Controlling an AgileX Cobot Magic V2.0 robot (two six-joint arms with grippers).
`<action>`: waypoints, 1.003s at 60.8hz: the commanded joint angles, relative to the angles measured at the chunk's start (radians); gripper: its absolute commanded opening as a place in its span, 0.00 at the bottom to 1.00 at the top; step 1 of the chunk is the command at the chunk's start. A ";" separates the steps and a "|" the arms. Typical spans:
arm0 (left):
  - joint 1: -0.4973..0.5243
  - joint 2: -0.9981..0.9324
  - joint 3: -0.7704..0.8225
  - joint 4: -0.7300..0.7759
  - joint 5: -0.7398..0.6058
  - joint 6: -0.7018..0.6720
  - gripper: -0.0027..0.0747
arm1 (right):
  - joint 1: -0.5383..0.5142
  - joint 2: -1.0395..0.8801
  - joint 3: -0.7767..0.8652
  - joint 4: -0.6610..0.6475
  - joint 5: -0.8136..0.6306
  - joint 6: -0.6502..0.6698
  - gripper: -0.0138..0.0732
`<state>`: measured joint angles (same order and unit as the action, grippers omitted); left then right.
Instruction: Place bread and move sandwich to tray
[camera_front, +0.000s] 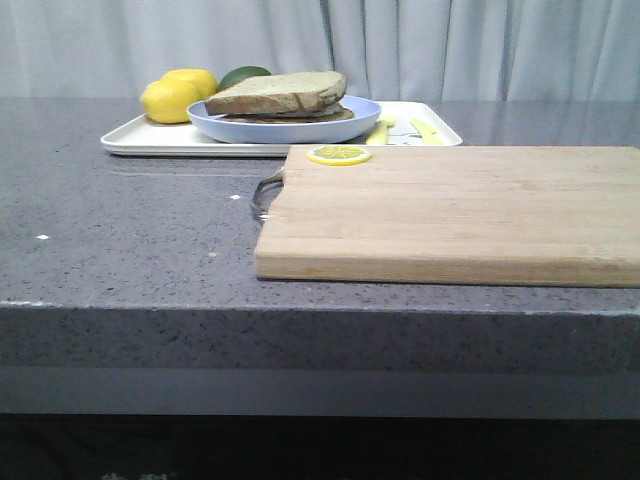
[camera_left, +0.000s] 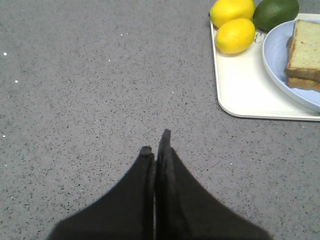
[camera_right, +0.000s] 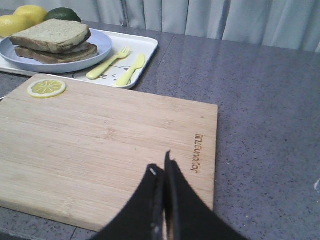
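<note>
The left gripper (camera_left: 156, 145) sits at the bottom centre of the left wrist view with its dark fingers pressed together and nothing between them, hanging over bare grey counter (camera_left: 100, 90). The right gripper (camera_right: 161, 170) is likewise closed and empty, low in the right wrist view, over the near right part of the wooden cutting board (camera_right: 110, 135).

In the front view's upper left, the white tray (camera_front: 140, 140) already carries the pale-blue plate (camera_front: 300, 128), and on it the sandwich (camera_front: 285, 100) is topped by the thick bread (camera_front: 280, 90), which lies slightly askew over the lower slice. No egg shows; the top slice seems to hide it. Two lemons (camera_front: 175, 97) and a green fruit (camera_front: 245, 74) crowd the tray's far left corner, a yellow fork (camera_right: 107, 64) and knife (camera_right: 131, 69) lie on the tray just beside the plate, and a lemon slice (camera_front: 338, 154) rests on the board's far left corner.

Judged from this layout, both placements look done, so the step in hand is most likely pulling clear. Doing it well would mean keeping both arms lifted and away from the tray, so that neither the plate rim nor the cutlery is nudged and the top slice does not slide.
</note>
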<state>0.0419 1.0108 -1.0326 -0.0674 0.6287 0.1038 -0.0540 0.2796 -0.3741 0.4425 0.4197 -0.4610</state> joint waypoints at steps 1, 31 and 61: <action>-0.003 -0.067 0.009 -0.014 -0.105 -0.008 0.01 | 0.000 0.009 -0.028 0.011 -0.066 -0.008 0.07; -0.003 -0.474 0.356 -0.015 -0.151 -0.008 0.01 | 0.000 0.009 -0.028 0.011 -0.066 -0.008 0.07; -0.003 -0.640 0.383 -0.022 -0.122 -0.008 0.01 | 0.000 0.009 -0.028 0.011 -0.066 -0.008 0.07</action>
<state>0.0419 0.3624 -0.6246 -0.0771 0.5750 0.1038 -0.0533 0.2796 -0.3741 0.4425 0.4197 -0.4610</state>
